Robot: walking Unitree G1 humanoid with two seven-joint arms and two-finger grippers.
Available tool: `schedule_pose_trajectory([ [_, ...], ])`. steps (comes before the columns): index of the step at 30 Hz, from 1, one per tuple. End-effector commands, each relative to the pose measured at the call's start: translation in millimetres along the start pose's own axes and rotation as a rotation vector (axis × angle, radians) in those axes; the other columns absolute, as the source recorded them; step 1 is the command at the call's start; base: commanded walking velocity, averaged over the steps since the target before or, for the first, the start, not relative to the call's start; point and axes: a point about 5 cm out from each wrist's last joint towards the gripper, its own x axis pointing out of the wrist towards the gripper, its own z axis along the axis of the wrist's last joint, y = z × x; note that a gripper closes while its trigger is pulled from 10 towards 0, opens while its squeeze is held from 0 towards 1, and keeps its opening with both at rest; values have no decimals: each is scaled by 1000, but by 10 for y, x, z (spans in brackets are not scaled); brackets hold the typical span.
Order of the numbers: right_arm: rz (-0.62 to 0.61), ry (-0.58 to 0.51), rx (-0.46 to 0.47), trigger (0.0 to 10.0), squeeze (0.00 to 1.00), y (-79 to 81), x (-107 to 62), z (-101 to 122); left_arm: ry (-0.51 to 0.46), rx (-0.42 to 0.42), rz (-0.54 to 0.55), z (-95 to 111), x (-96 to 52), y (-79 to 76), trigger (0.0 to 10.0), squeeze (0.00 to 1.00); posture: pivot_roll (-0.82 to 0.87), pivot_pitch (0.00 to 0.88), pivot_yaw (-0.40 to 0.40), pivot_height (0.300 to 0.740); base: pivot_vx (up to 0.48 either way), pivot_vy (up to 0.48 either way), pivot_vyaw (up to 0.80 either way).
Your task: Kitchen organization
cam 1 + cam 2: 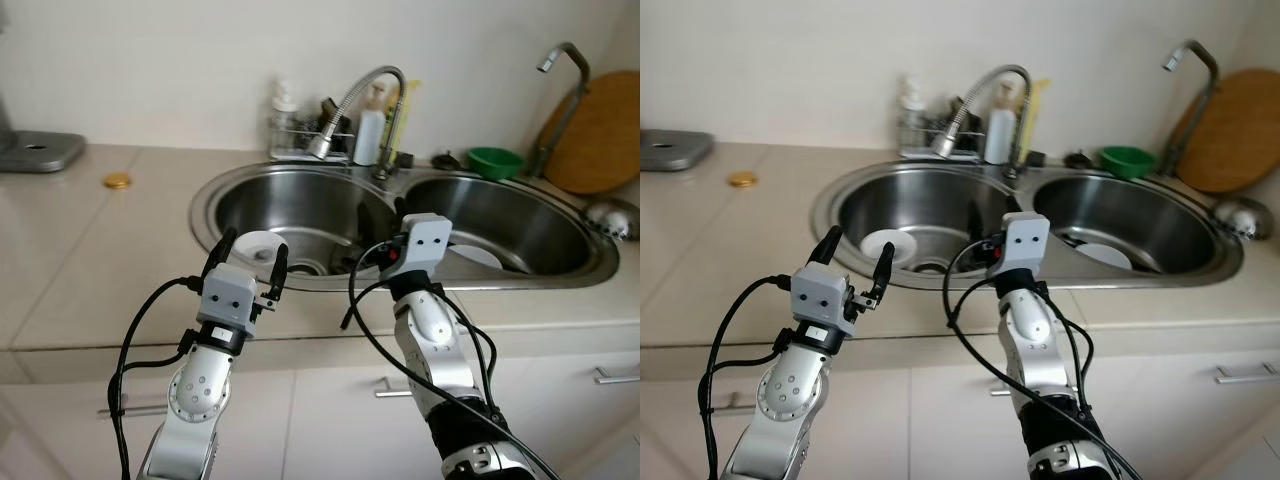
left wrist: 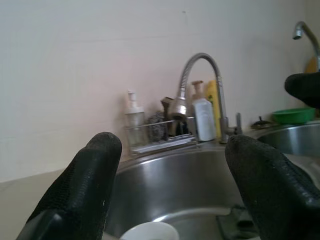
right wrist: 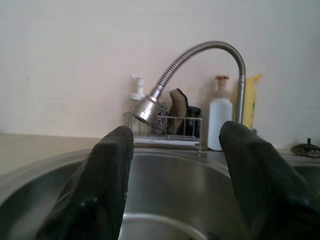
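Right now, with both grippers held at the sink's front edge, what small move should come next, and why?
Probably lower the left gripper into the left basin toward the white bowl. Its fingers are open, and the bowl lies just ahead of them.

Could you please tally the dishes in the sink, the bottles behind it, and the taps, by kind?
White dishes in the sink: 2, a bowl in the left basin and a plate in the right basin
Bottles behind the sink: 2, a clear pump bottle and a white pump bottle
Taps: 2, a flexible tap and a slim tap
Total: 6
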Motion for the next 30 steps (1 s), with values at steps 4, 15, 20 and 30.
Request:
schedule_pose_trajectory([
  [4, -19, -27, 15, 10000, 0, -50, -33, 47, -23, 0, -27, 41, 23, -65, 10000, 0, 83, 0, -72, 740, 0, -465, -800],
  [15, -22, -32, 25, 10000, 0, -45, -52, 61, -29, 2, -35, 42, 22, -80, 10000, 0, 80, 0, -70, 740, 0, -464, -800],
  [20, -25, -28, 28, 10000, 0, -47, -58, 56, -31, 2, -39, 41, 23, -88, 10000, 0, 79, 0, -70, 740, 0, -463, -800],
  [30, -43, -16, 23, 10000, 0, -77, -61, 40, -30, -9, -33, 30, 24, -95, 10000, 0, 77, 0, -68, 740, 0, -214, -800],
])
